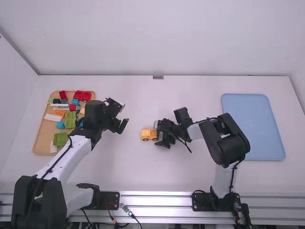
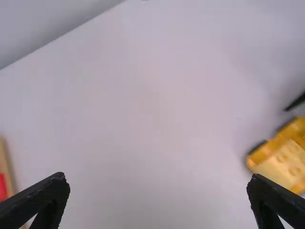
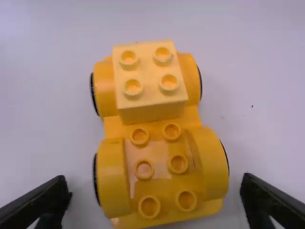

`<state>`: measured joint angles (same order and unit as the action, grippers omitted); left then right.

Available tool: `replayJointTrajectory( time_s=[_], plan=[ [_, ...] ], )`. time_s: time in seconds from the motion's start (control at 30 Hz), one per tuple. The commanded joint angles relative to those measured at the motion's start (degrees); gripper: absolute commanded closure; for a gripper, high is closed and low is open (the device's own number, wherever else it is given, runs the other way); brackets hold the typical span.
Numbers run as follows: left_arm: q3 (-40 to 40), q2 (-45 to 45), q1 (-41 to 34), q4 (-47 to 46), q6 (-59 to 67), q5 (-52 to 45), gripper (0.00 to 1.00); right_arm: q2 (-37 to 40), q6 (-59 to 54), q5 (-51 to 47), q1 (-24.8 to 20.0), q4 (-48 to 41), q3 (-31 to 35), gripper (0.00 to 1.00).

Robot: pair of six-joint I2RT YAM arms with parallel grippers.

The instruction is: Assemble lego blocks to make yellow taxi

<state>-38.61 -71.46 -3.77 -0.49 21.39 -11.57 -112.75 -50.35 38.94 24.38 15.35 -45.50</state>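
My left gripper stands open over the table, right of the brick tray; in its wrist view the left gripper holds nothing. My right gripper is at the right end of the yellow wheeled car base. In the right wrist view the right gripper is open, its fingers on either side of the car base with gaps between. A pale yellow two-by-two brick sits on the car's far end, its other studs bare. The left wrist view has the car at its right edge.
At the left, a tan tray holds several loose bricks, including green plates and red pieces. A blue mat or tray lies at the right. The back wall rises behind the table.
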Motion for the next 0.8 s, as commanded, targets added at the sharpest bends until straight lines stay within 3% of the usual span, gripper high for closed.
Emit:
replayJointTrajectory(
  time_s=[0.0, 0.17, 0.43, 0.53, 0.77],
  plan=[
    [0.6, 1.3, 1.7, 1.0, -7.3, 7.7, 0.01, 6.5, 3.4, -5.9, 0.8, -0.7, 1.7, 0.01],
    [-1.0, 1.3, 10.7, 1.5, -13.8, 7.7, 0.01, 16.3, 10.6, -12.9, 0.4, -1.2, 4.3, 0.01],
    [-8.3, -1.7, 25.1, -5.3, -20.6, 3.0, 0.01, 23.8, 17.6, -15.5, -1.8, -2.6, 5.0, 0.01],
    [-12.4, -5.4, 27.2, -8.1, -22.0, 0.0, 0.01, 24.4, 17.6, -15.4, -2.0, -3.2, 5.0, 0.01],
    [-31.9, -25.1, 27.4, -19.5, -34.8, 3.2, 0.01, 24.4, 17.6, -19.5, -1.9, -3.4, 5.0, 0.01]
  ],
)
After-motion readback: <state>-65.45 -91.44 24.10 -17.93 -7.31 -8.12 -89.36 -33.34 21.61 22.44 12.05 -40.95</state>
